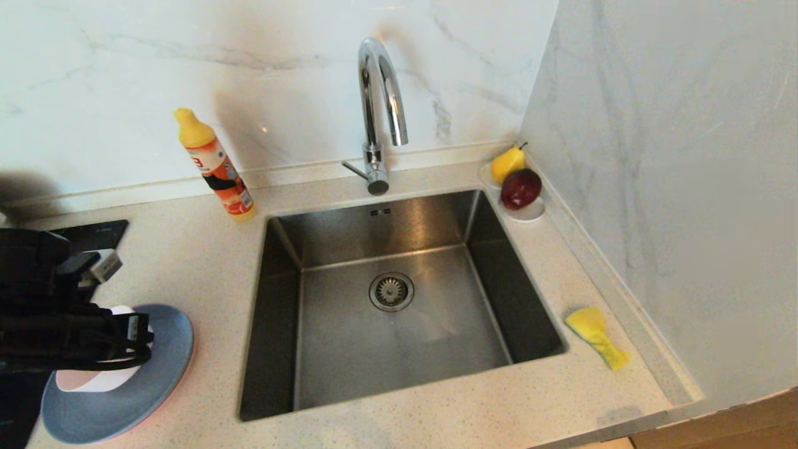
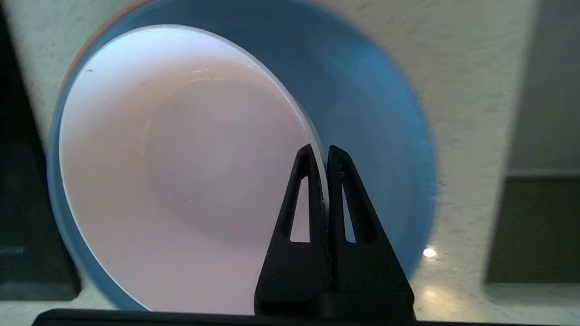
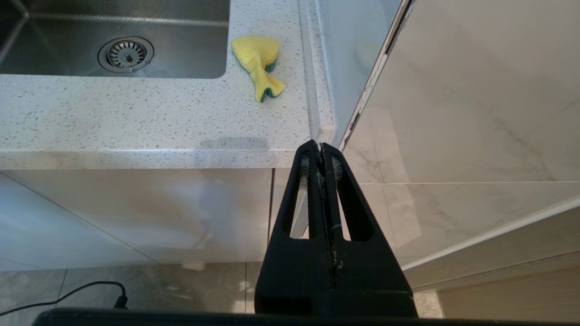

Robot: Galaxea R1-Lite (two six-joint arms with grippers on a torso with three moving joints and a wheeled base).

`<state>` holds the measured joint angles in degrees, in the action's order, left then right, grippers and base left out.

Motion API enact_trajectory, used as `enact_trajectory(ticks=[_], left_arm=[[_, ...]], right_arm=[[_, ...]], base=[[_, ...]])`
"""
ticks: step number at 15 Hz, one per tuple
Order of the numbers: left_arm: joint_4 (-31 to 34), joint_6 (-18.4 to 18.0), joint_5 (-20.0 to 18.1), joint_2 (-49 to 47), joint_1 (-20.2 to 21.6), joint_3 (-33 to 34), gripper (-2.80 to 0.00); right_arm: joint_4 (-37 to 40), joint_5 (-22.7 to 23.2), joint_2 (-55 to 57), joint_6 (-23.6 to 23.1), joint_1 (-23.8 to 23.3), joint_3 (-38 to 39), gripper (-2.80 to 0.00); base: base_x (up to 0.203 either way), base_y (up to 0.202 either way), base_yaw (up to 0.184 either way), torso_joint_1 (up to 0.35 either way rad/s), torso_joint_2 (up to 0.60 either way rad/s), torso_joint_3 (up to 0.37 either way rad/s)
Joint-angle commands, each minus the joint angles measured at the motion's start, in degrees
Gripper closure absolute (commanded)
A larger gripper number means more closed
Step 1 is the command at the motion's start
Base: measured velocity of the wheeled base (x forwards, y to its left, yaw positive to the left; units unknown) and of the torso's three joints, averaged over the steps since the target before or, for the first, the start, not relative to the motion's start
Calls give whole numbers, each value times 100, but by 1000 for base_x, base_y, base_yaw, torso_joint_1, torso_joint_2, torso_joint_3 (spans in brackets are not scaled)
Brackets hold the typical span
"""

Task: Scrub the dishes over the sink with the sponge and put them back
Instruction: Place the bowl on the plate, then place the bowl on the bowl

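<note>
The left gripper (image 2: 319, 151) is clamped on the rim of the pale pink-white bowl (image 2: 181, 172), apparently just above the blue-grey plate (image 1: 146, 390). The yellow sponge (image 1: 595, 337) lies beside the steel sink (image 1: 399, 337); the closed right gripper (image 3: 321, 147) is parked. Scrubbing is over.

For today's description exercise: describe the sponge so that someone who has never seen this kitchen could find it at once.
Start at the steel sink set in the speckled counter. Go to its near right corner, by the marble side wall: the sponge lies there on the counter, clear of the basin. It is yellow like the pear at the far corner, but flat, crumpled and green-edged.
</note>
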<state>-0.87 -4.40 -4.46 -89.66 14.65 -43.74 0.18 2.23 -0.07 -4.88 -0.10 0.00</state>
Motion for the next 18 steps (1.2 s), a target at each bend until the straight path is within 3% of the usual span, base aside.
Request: enact_trajectory(ticks=[1, 5, 10, 11, 14, 18], left_arm=[[-36, 28, 24, -78, 2, 6, -280], [-38, 221, -19, 116, -3, -71, -280], [103, 1156, 18, 563, 143, -864, -280], [225, 1270, 34, 636, 277, -980, 0], [646, 1590, 62, 625, 765, -1385, 0], [691, 1636, 50, 203, 1711, -1584, 0]], right_arm=[[-1, 5, -1, -5, 1, 0, 0], [-1, 5, -1, -5, 5, 0, 0], [-1, 5, -1, -5, 1, 0, 0], [-1, 5, -1, -5, 1, 0, 0], [-1, 5, -1, -5, 1, 0, 0], [-1, 5, -1, -5, 1, 0, 0]], base=[[0, 0, 0, 0, 0, 0], [0, 0, 0, 0, 0, 0], [0, 0, 0, 0, 0, 0], [0, 0, 0, 0, 0, 0], [0, 0, 0, 0, 0, 0], [0, 0, 0, 0, 0, 0]])
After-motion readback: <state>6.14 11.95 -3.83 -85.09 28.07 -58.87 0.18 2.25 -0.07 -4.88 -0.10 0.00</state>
